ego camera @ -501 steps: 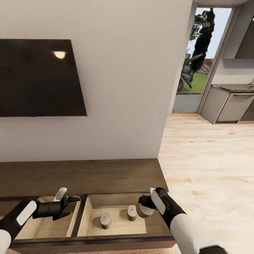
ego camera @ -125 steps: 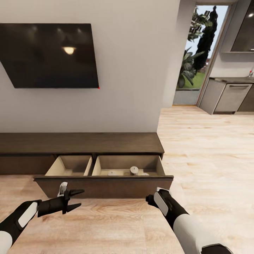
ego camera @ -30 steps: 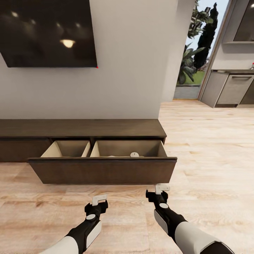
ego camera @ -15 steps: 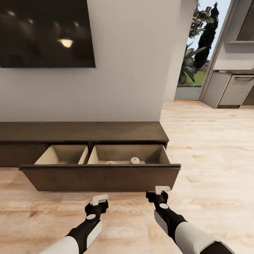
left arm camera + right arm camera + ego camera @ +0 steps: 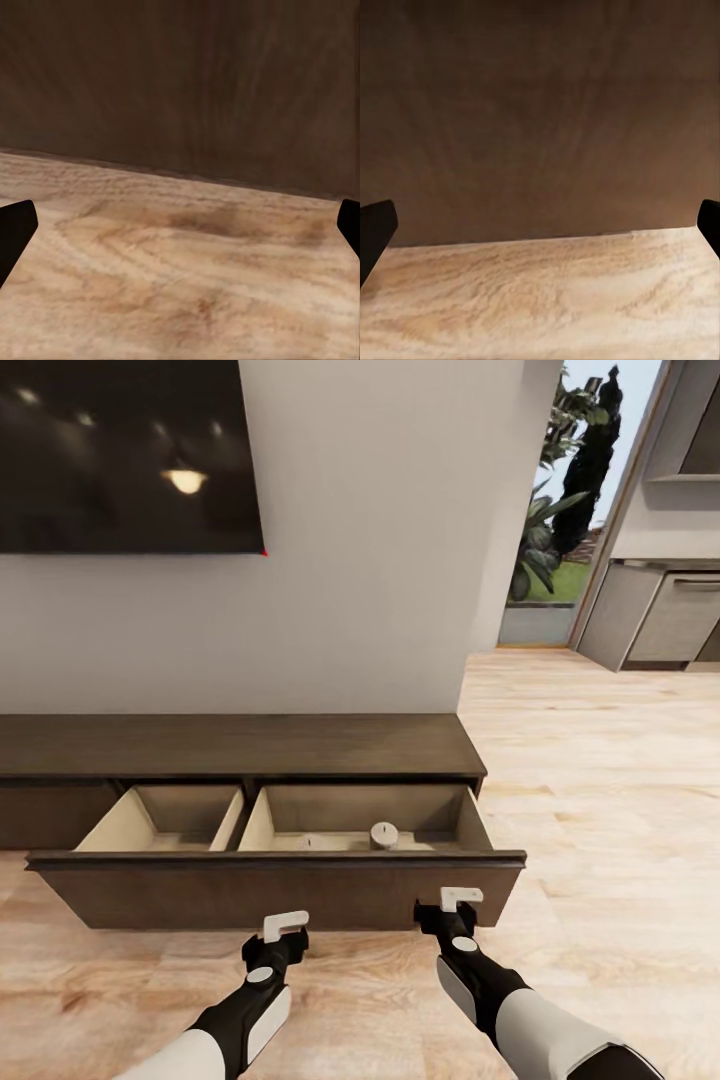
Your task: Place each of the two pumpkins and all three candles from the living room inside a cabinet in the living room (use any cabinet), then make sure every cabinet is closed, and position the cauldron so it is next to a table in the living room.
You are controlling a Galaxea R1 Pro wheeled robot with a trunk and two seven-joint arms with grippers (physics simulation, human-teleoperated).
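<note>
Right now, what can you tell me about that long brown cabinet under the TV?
The cabinet is a long, low unit of dark brown wood standing on the pale wood floor, its back against the wall below the TV. Its top is flat and bare. One wide drawer is pulled out, with a plain, handleless dark front and a pale interior split into two compartments. In the right-hand compartment a candle stands upright; the left one looks empty. Both grippers point at the drawer front from close by, jaws wide apart.
</note>
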